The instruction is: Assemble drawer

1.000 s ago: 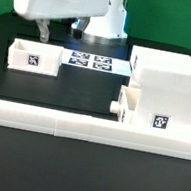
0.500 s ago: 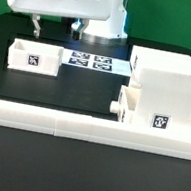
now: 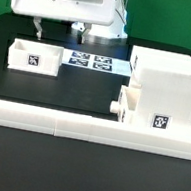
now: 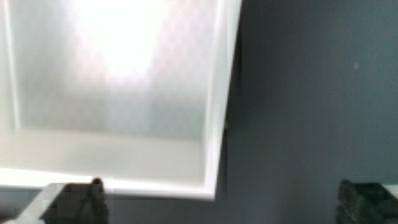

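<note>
Jaws stand wide apart and hold nothing. In the exterior view the two fingertips (image 3: 34, 28) hang clear above the loose tray (image 3: 34, 56), without touching it. In the wrist view one fingertip (image 4: 80, 199) is at the rim of the tray's (image 4: 125, 110) end wall. The other is over the dark surface (image 4: 320, 90) beyond the tray's side wall, so that wall runs between them.

The loose tray sits upright on the black surface (image 3: 85, 87) toward the exterior view's left, its tag (image 3: 33, 60) facing the camera. The marker board (image 3: 90, 59) lies flat just beside it, toward the middle.

The housing (image 3: 172, 82) stands well apart from that tray, on the exterior view's right. A second tray (image 3: 142, 107) sits partly pushed into its lower front, with its knob (image 3: 115, 107) pointing to the exterior view's left and a tag (image 3: 160, 122) on its near side. The long low border wall (image 3: 78, 127) runs along the near edge, touching the housing's base.
</note>
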Robot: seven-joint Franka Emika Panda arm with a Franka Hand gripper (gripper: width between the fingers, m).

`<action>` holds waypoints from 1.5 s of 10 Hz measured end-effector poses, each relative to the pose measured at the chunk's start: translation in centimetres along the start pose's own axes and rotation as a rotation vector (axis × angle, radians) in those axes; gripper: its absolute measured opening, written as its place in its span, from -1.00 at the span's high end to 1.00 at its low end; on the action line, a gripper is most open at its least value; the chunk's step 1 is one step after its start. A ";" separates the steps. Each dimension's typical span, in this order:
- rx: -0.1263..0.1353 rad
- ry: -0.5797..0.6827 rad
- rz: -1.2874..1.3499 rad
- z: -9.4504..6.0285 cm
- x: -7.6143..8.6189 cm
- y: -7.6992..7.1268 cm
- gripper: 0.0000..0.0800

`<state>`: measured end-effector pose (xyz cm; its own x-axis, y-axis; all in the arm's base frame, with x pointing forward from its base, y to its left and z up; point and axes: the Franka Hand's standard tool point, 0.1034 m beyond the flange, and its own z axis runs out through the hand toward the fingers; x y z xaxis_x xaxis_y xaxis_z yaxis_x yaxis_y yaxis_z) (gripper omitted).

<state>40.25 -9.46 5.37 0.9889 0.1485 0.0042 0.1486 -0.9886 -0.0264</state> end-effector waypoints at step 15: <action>-0.004 0.002 -0.042 4.9 -2.8 -0.7 0.70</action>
<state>37.37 -9.06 0.49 0.9818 0.1896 0.0075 0.1897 -0.9816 -0.0223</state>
